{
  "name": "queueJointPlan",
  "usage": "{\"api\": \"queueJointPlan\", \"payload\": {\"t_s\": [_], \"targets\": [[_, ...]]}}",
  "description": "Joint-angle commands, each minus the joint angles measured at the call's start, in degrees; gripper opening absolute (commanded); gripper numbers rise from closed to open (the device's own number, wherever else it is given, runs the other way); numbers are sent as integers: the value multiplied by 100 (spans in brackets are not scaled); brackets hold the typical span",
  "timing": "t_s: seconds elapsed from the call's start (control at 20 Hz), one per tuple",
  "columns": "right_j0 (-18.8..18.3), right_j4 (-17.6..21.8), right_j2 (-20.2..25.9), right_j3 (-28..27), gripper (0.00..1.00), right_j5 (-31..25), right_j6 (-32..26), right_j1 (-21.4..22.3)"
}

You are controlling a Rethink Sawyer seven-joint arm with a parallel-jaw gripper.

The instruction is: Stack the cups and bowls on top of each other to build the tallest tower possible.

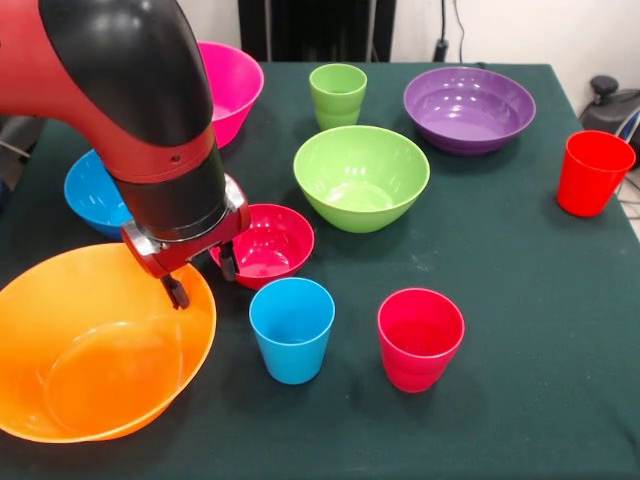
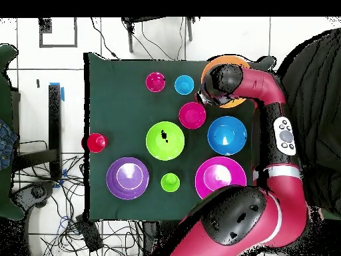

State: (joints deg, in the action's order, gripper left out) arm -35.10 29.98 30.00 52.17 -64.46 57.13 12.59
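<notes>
fingers [image 1: 200, 277] spread apart, straddling the far rim of the orange bowl [image 1: 60, 400].

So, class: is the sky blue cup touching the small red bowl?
Apart. The front view shows the sky blue cup overlapping the edge of the small red bowl, but the overhead view shows a strip of dark green tablecloth between them.

Front view: gripper [image 1: 200, 276], fingers parted, straddling the far rim of the orange bowl [image 1: 70, 390], beside the small red bowl [image 1: 268, 240]; sky blue cup [image 1: 291, 329] and red cup [image 1: 420, 338] standing nearby
</notes>
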Motion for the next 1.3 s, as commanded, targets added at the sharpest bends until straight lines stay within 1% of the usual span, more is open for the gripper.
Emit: {"api": "queueJointPlan", "payload": {"t_s": [0.05, 0.3, 0.4, 0.55, 0.95, 1.3], "targets": [[-38, 263, 147, 58, 100, -133, -1512, 16], [-75, 358, 87, 120, 100, 82, -1481, -19], [-28, 444, 72, -16, 100, 132, -1490, -106], [-57, 581, -18, 74, 100, 311, -1497, -61], [18, 808, -71, -19, 100, 433, -1396, -101], [93, 999, -121, 33, 100, 568, -1277, -85]]}}
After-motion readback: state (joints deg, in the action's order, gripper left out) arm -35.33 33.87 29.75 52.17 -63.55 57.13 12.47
